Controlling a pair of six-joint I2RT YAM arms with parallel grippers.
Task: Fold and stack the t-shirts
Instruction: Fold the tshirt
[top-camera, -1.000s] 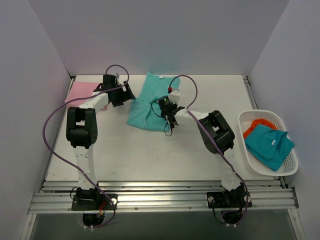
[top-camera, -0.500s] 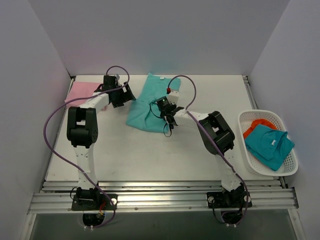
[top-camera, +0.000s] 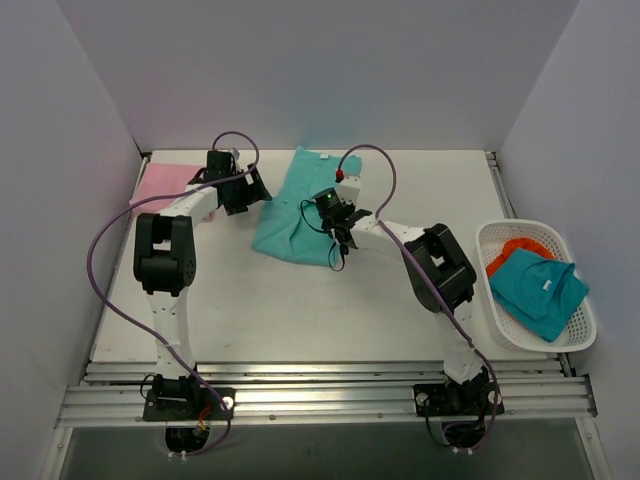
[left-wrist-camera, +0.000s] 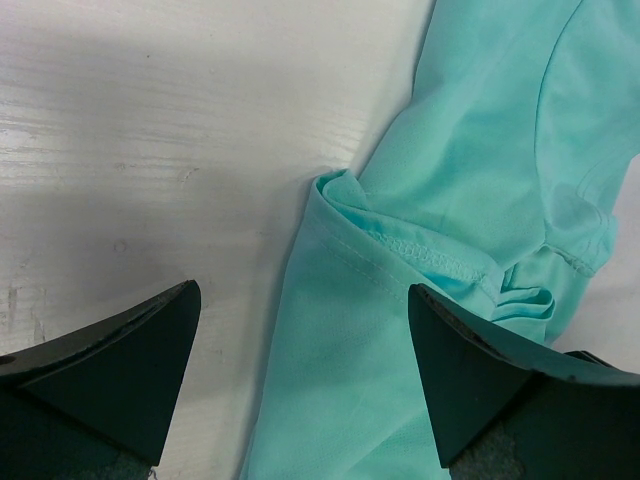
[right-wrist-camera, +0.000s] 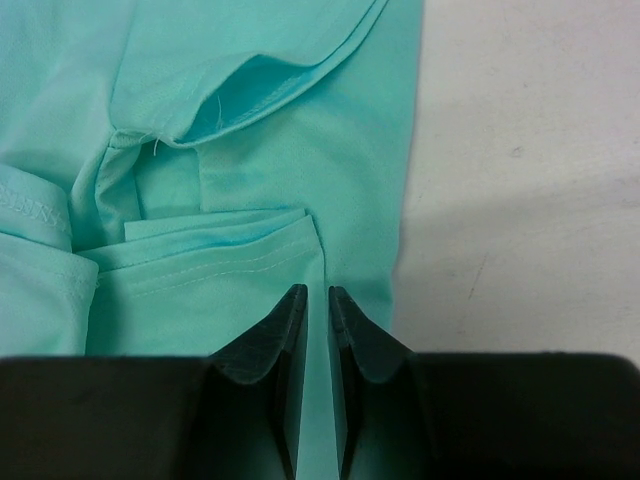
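Table (top-camera: 300, 320): white boards; turquoise t-shirt (top-camera: 300, 200) mid-far, pink t-shirt (top-camera: 160, 180) in the far-left corner.
Walls (top-camera: 320, 70): plain, pale.
Left gripper (left-wrist-camera: 302, 300): wide.
Right gripper (right-wrist-camera: 310, 295): narrow slit, above turquoise cloth.

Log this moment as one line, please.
left gripper open over green tee edge | right gripper nearly shut over green tee | pink tee far left

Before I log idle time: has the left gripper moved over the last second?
No. The left gripper sits at the same spot beside the pink shirt, jaws open over the green shirt.
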